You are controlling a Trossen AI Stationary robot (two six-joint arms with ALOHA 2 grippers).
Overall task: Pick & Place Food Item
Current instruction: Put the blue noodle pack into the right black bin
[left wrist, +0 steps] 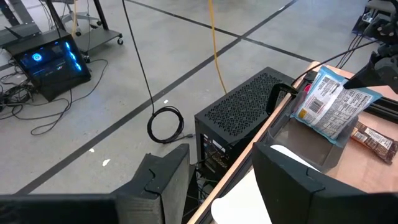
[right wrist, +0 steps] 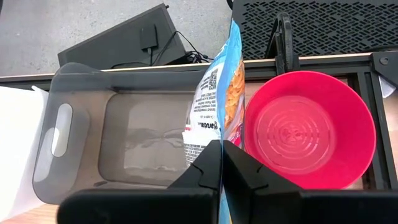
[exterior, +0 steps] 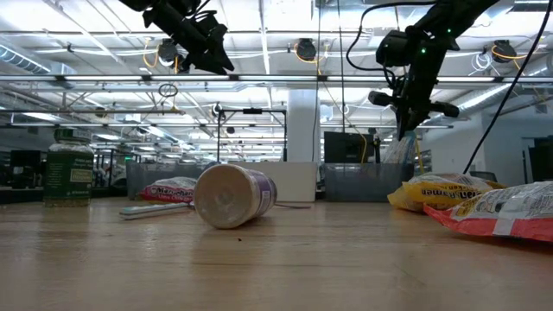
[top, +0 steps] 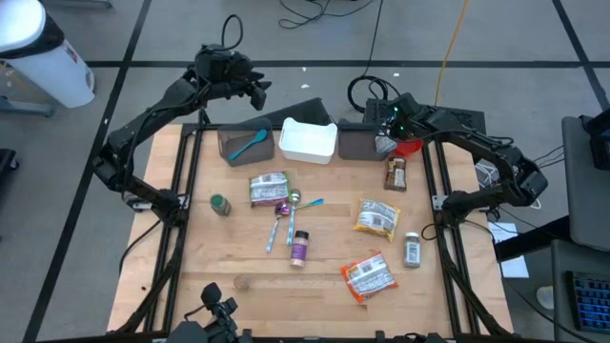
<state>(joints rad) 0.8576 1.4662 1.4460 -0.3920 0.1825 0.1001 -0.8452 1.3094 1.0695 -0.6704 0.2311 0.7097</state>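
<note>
— Pouch (right wrist: 214, 106) first: where does it sit relative to the right gripper (right wrist: 222, 163)?

— Pinched between that gripper's fingers, which are closed tight on its upper edge. The blue-and-orange pouch hangs beyond the fingertips, above the seam between the grey bin (right wrist: 112, 134) and the red bowl (right wrist: 309, 129).

— Is it touching either one?

— Cannot tell from the wrist view. From the left wrist view the pouch (left wrist: 333, 102) hangs over the grey bin's far end, held up off the floor of the bin.

— And from above?

— The right gripper (top: 389, 141) is at the table's back edge, over the right-hand grey bin (top: 355, 143), with the bowl (top: 410, 147) just beside it. A brown packet lies near, in front of the bowl.

— The left gripper?

— The left gripper (top: 259, 90) is raised behind the left bin (top: 246, 145), past the table's back edge. Its fingers (left wrist: 163, 180) stand apart with nothing between them.

— What else lies on the table?

— A white tub (top: 308, 140) between the two bins, a teal spoon (top: 250, 145) in the left bin, and other packets well apart from the right gripper, among them a yellow bag (top: 376, 218) and a red bag (top: 368, 276).
</note>
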